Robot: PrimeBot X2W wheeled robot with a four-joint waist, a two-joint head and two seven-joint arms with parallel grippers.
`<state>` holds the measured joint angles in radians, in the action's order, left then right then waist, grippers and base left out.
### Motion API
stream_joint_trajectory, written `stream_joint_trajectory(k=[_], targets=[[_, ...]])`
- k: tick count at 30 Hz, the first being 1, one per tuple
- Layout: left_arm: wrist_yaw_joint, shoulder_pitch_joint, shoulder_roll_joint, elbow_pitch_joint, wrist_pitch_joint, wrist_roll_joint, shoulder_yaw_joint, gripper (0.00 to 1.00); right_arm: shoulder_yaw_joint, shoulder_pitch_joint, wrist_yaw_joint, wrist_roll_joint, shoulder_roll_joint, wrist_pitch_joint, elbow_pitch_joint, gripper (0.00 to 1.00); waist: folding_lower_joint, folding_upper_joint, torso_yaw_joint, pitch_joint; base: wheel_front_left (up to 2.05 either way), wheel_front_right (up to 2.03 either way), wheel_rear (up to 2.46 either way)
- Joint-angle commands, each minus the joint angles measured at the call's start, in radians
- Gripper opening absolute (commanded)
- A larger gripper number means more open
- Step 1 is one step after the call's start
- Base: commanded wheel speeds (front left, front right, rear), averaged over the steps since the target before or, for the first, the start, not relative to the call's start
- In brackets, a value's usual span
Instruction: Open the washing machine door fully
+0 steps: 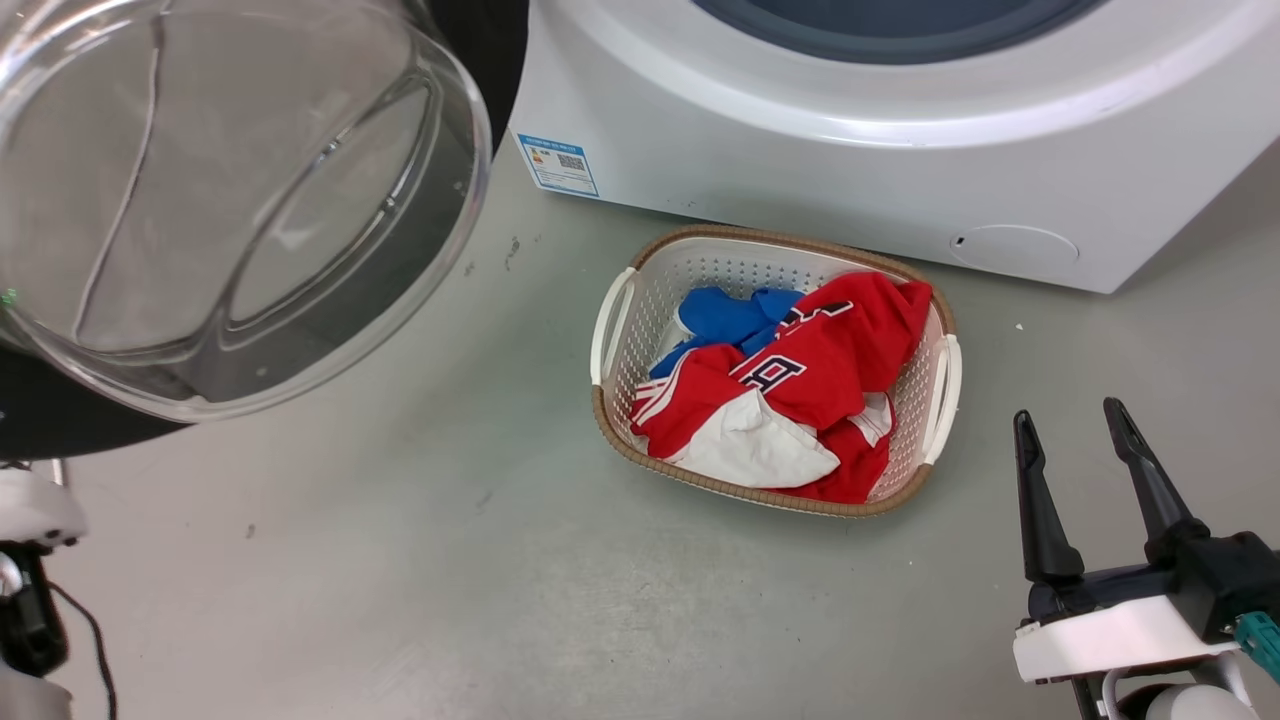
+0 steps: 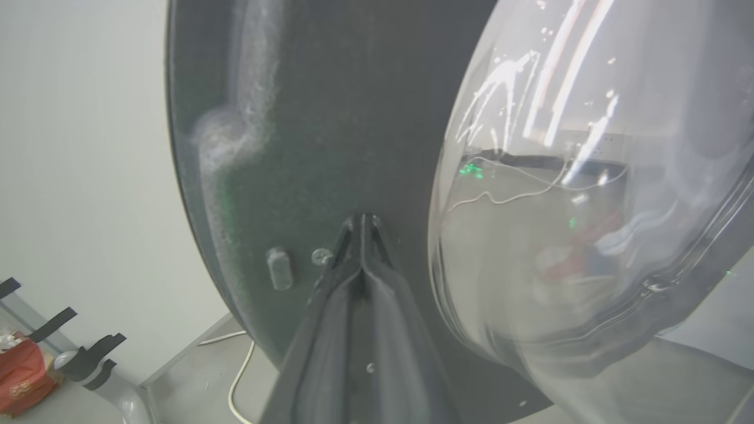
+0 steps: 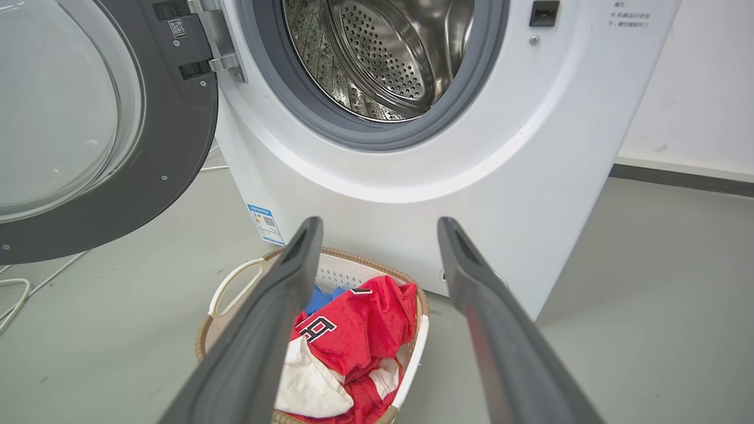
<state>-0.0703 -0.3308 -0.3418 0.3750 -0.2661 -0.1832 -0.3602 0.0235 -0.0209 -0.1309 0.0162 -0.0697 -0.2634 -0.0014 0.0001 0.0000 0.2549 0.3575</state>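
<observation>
The washing machine door stands swung out to the left on its metal hinge, its clear glass bowl bulging toward me at the head view's upper left. My left gripper is shut with nothing between its fingers, its tips against or just short of the door's dark inner face, beside the bowl. My right gripper hangs open over the floor at the lower right, apart from the door. The steel drum is exposed.
A white laundry basket with red, white and blue clothes sits on the grey floor in front of the white machine. A white cable lies on the floor behind the door.
</observation>
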Motion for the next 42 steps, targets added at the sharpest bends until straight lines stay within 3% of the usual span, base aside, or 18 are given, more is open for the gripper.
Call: stream_joint_trajectory(k=[1, 12, 25, 26, 27, 42], targets=[[0.002, -0.024, -0.015, 0.018, 0.003, 0.002, -0.015, 0.00, 0.000, -0.013, 0.000, -0.007, -0.006, -0.002, -0.004, 1.00, -0.0001, 0.0000, -0.005, 0.006, 0.00, 0.00, 0.00], [0.056, -0.088, -0.038, 0.112, 0.003, 0.033, -0.085, 0.00, 0.005, -0.020, 0.000, -0.007, -0.002, -0.002, -0.001, 1.00, -0.0001, 0.0000, -0.023, 0.008, 0.00, 0.00, 0.00], [0.115, 0.060, 0.004, -0.055, 0.003, 0.117, -0.117, 0.00, 0.021, 0.032, 0.000, 0.019, 0.020, -0.002, 0.007, 1.00, -0.0001, 0.0000, -0.044, -0.131, 0.00, 0.00, 0.00], [0.120, 0.069, 0.009, -0.075, 0.003, 0.120, -0.120, 0.24, 0.022, 0.038, 0.000, 0.021, 0.020, -0.002, 0.006, 1.00, -0.0001, 0.0000, -0.045, -0.141, 0.00, 0.00, 0.00], [0.125, 0.077, 0.016, -0.099, 0.003, 0.123, -0.118, 1.00, 0.022, 0.044, 0.000, 0.027, 0.020, -0.002, 0.007, 1.00, -0.0001, 0.0000, -0.046, -0.151, 0.00, 0.00, 0.00], [0.156, 0.209, 0.168, -0.408, 0.003, 0.197, 0.075, 1.00, 0.040, 0.088, 0.000, 0.071, 0.020, -0.002, -0.024, 1.00, -0.0001, 0.0000, -0.085, -0.254, 0.00, 0.00, 0.00]])
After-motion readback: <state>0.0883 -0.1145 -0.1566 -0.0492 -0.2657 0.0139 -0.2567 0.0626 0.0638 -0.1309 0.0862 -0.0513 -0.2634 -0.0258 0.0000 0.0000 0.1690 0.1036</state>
